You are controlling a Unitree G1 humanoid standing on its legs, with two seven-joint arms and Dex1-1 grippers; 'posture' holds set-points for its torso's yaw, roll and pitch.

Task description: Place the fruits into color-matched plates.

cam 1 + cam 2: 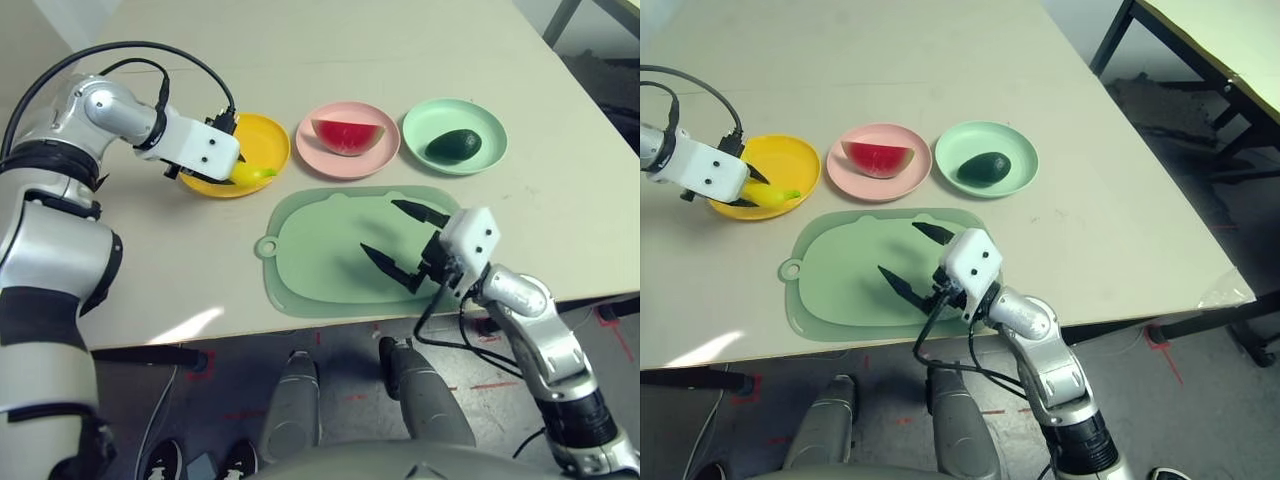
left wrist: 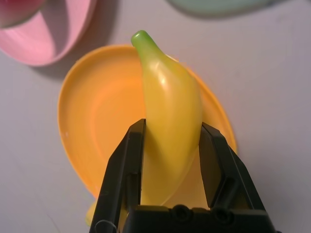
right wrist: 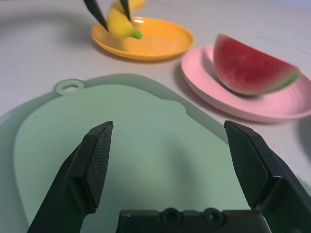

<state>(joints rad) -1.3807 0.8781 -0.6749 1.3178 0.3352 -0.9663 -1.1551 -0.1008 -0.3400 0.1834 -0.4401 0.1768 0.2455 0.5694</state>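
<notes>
1. At the left of the table (image 1: pixel 340 50), the left gripper (image 2: pixel 173 121) has its two black fingers clamped on the banana (image 2: pixel 170 107), one against each side.
2. Banana position: over the yellow plate (image 2: pixel 104 97), with the green stem (image 2: pixel 141 39) directed toward the right of the scene. Whether its underside touches the plate cannot be determined.
3. Right gripper (image 1: pixel 377 225): fingers wide apart, above the right part of the pale green mat (image 1: pixel 320 240). Both fingertips point toward the left of the scene.
4. Pink plate (image 1: pixel 345 170): set between the yellow plate and the mint plate (image 1: pixel 470 115). It bears the watermelon wedge (image 1: pixel 347 138), red flesh showing, green rind on the near side.
5. Mint plate: rightmost of the three, just beside the pink one. The dark green avocado (image 1: pixel 455 146) lies in it, on the near side of its middle.
6. Mat: flat on the near part of the table, closer to the robot than the row of plates. Its ring-shaped tab (image 1: pixel 266 247) is at the left end.
7. Color check: watermelon on pink and avocado on mint, both matched; banana over yellow, within the left gripper's grip.
8. Floor (image 1: pixel 240 370), near left: a pair of dark shoes (image 1: pixel 240 458) with pale edges.
</notes>
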